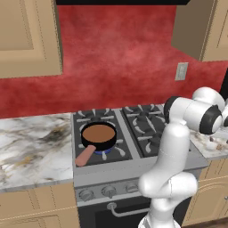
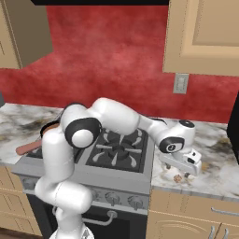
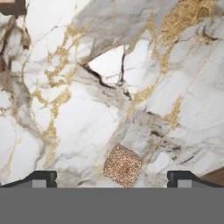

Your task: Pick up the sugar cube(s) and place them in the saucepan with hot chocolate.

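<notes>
Marble, white with grey and gold veins, forms the counter (image 3: 87, 113) under my gripper (image 3: 111, 177). No brand, label or readable writing appears on any surface. The sugar cube (image 3: 123, 166) is a small speckled golden-brown block with a grainy face. It lies flat on the counter to the right of the stove (image 2: 119, 154), between my two fingertips (image 3: 41, 178), which stand spread wide apart and touch nothing. In the right base view the cube sits just below my gripper, near the counter's front edge. The saucepan (image 1: 98, 135) is a small round black pan holding brown liquid, with a short salmon-pink handle pointing toward the stove front. It rests on the front left burner, well apart from the cube.
</notes>
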Available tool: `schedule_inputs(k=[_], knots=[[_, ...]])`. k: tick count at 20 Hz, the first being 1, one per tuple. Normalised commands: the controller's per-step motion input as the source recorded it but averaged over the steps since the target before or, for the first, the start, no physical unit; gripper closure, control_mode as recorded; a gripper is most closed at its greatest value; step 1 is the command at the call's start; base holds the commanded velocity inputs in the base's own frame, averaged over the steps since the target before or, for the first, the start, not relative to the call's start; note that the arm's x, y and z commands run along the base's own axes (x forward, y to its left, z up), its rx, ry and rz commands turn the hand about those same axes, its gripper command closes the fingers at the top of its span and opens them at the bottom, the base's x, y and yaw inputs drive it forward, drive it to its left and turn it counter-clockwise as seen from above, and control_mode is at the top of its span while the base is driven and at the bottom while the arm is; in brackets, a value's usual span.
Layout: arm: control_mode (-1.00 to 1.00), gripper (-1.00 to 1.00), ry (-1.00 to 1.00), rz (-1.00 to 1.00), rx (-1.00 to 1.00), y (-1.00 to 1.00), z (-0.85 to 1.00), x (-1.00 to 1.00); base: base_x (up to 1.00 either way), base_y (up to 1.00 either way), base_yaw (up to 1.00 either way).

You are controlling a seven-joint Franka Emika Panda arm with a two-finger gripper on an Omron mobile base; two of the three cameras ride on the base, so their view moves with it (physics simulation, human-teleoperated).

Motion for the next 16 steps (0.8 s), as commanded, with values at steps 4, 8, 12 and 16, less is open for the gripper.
schedule_inputs(k=[4,8,12,16], knots=[[-1.00,-1.00,0.00,0.00,0.02,-0.03,0.00,0.00,0.00,0.00,0.00],[-1.00,-1.00,0.00,0.00,0.02,0.00,0.00,-0.04,0.00,0.00,0.00],[-1.00,-1.00,0.00,0.00,0.01,0.00,-0.06,-0.19,0.00,0.00,0.00],[-1.00,-1.00,0.00,0.00,0.00,0.00,-0.10,-0.19,0.00,0.00,0.00]])
